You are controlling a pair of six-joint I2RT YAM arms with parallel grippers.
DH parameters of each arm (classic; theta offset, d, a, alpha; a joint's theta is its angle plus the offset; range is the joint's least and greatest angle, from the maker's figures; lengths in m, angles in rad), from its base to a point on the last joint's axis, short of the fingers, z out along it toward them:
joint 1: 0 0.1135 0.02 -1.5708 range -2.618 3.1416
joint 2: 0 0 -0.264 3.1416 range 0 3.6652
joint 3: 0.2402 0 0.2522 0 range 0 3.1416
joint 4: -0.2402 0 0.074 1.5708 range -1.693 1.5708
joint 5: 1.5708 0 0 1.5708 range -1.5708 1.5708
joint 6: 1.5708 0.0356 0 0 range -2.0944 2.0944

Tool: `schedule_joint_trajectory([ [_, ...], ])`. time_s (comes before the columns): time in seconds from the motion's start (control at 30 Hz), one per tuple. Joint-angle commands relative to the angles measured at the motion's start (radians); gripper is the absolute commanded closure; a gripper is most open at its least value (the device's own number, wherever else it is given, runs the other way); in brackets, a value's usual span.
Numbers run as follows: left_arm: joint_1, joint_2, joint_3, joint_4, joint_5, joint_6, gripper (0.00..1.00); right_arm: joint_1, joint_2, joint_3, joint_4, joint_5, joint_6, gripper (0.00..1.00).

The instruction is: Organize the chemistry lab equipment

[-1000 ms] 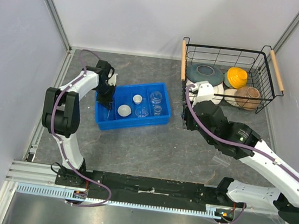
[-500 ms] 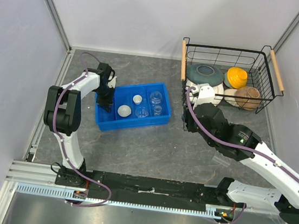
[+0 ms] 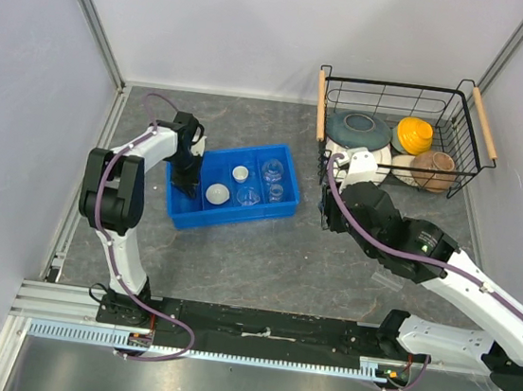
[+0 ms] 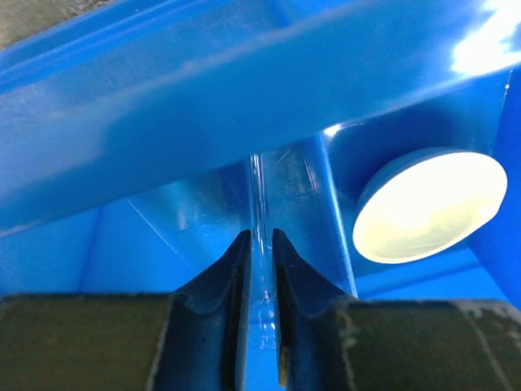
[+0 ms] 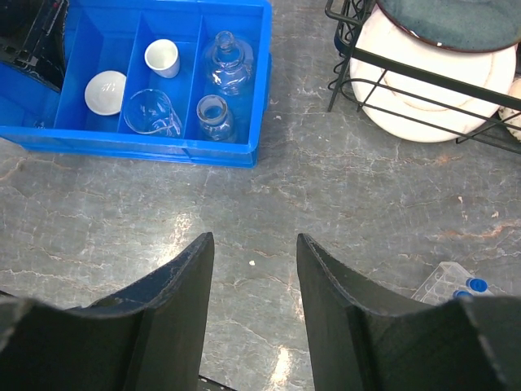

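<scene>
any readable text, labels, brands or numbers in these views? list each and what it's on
No legible text in any view.
White round dish: faint grey mark near its centre, too small to read.
Glass beaker: no markings can be made out at this size.
Blue tray: no label visible.

Glossy blue plastic tray (image 5: 122, 140), clear glass beakers (image 5: 151, 112), metal wire basket (image 3: 399, 86), wooden handles (image 3: 486, 110).
</scene>
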Motion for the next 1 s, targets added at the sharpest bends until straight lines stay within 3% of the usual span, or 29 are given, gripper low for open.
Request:
schedule_joint_trajectory([
  [0.0,-0.015,-0.012,-0.004,0.014,-0.006,-0.021,0.77,0.007,-0.026,-0.003,0.029,0.006,0.011,0.47],
  [0.3,-0.029,-0.101,0.013,0.020,-0.033,-0.026,0.73,0.006,-0.022,0.000,0.026,0.014,0.014,0.45],
  [0.5,-0.029,-0.233,0.050,0.028,-0.064,-0.042,0.66,0.006,0.000,0.016,0.026,0.023,0.015,0.37],
  [0.53,-0.029,-0.248,0.059,0.026,-0.063,-0.044,0.57,0.006,0.004,0.017,0.027,0.024,0.015,0.36],
  [0.67,-0.029,-0.328,0.079,0.028,-0.050,-0.038,0.55,0.006,0.029,0.029,0.026,0.032,0.015,0.34],
  [0.77,-0.031,-0.397,0.085,0.036,-0.046,-0.029,0.53,0.007,0.049,0.039,0.032,0.038,0.015,0.30],
  [0.87,-0.031,-0.475,0.081,0.055,-0.027,-0.021,0.43,0.006,0.070,0.045,0.044,0.041,0.017,0.23],
  [0.97,-0.031,-0.553,0.062,0.088,0.006,-0.021,0.42,0.006,0.096,0.043,0.047,0.035,0.025,0.13],
])
